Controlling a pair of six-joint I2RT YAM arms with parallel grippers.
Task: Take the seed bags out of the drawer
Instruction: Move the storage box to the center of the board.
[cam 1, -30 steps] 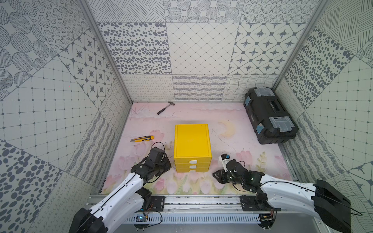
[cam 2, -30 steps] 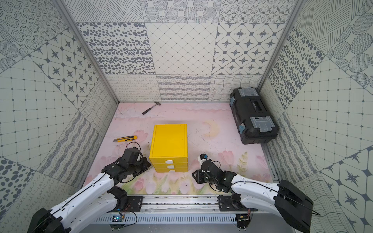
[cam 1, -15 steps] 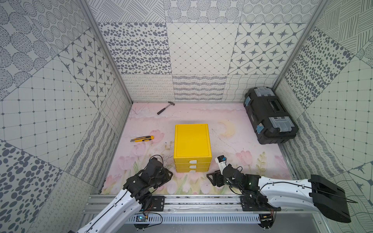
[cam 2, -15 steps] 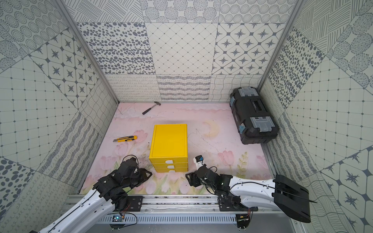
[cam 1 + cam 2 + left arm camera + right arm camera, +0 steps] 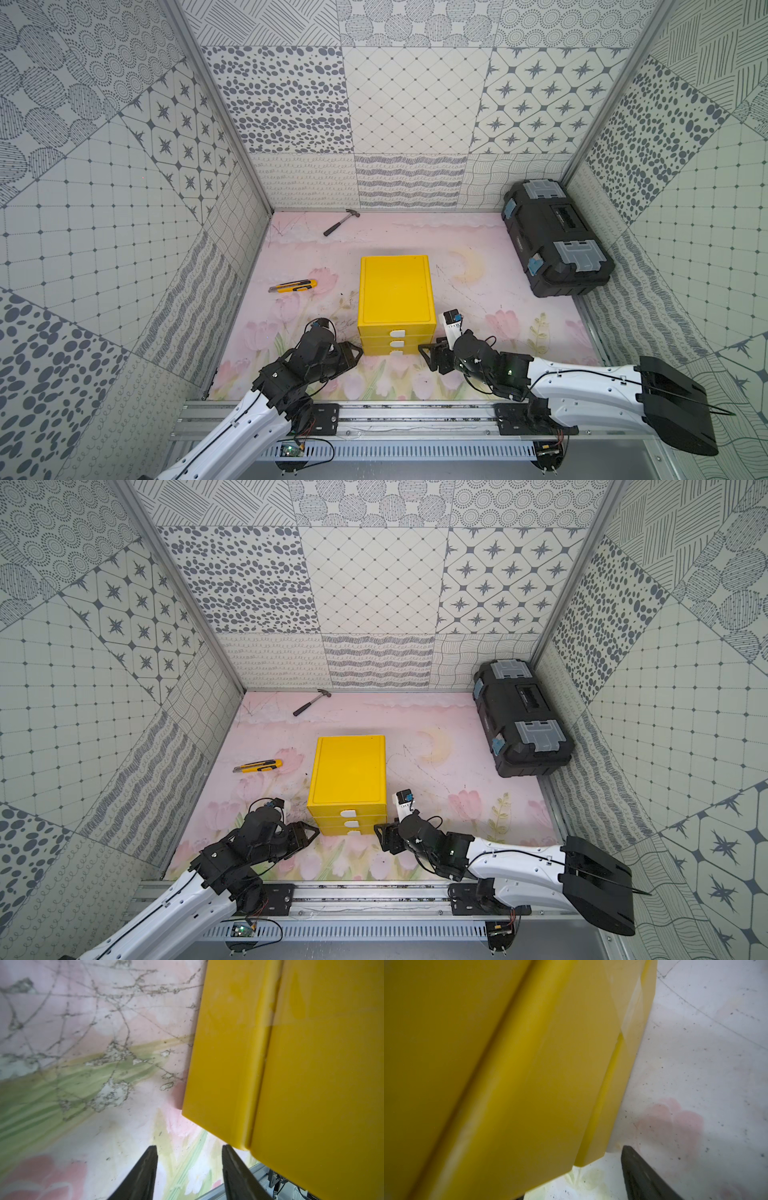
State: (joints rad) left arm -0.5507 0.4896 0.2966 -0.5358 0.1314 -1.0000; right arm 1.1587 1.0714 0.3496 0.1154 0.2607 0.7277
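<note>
The left arm (image 5: 249, 415) reaches in low from the front rail (image 5: 415, 415), elbow bent. The left gripper (image 5: 353, 350) points at the yellow cabinet's (image 5: 395, 286) near left corner, its fingers (image 5: 149, 1167) spread over bare mat (image 5: 83, 1022) and holding nothing. The three drawers (image 5: 397, 343) sit pushed shut in the cabinet front, between both grippers. The right arm (image 5: 582, 382) lies stretched low, with the right gripper (image 5: 428, 353) just beside the near right corner. Only one finger shows, so its spread cannot be told.
</note>
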